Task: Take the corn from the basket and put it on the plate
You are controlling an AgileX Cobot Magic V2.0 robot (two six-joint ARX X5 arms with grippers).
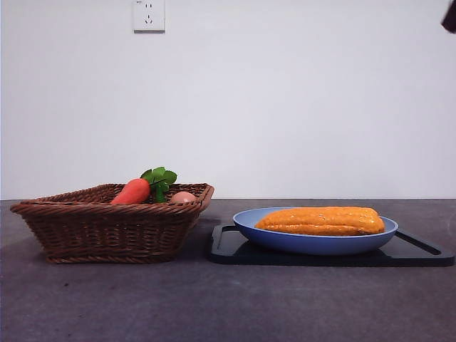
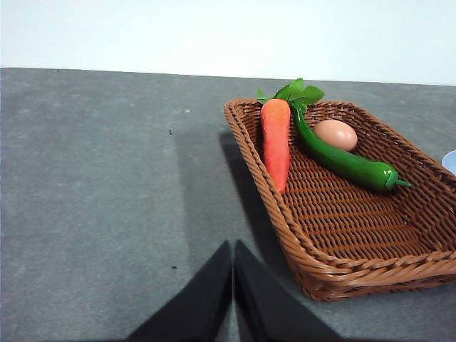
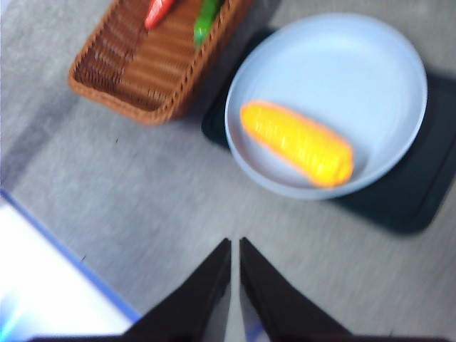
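Observation:
The corn (image 1: pixel 320 220) (image 3: pixel 297 142) lies on its side in the light-blue plate (image 1: pixel 249 222) (image 3: pixel 342 64), which rests on a black tray (image 1: pixel 235 249). The wicker basket (image 1: pixel 107 228) (image 2: pixel 335 221) (image 3: pixel 135 71) stands to the left of the plate in the front view, with no corn in it. My right gripper (image 3: pixel 234 246) is shut and empty, high above the table near the plate. My left gripper (image 2: pixel 233 249) is shut and empty over bare table beside the basket. Only a dark tip (image 1: pixel 449 18) of one arm shows in the front view's top right corner.
Inside the basket lie a red-orange carrot (image 2: pixel 276 142) (image 1: pixel 132 192) with green leaves, a green pepper (image 2: pixel 342 160) and an egg (image 2: pixel 335 134) (image 1: pixel 183 197). A wall socket (image 1: pixel 149 15) sits on the white wall behind. A bright white, blue-edged surface (image 3: pixel 43 285) shows beside the table.

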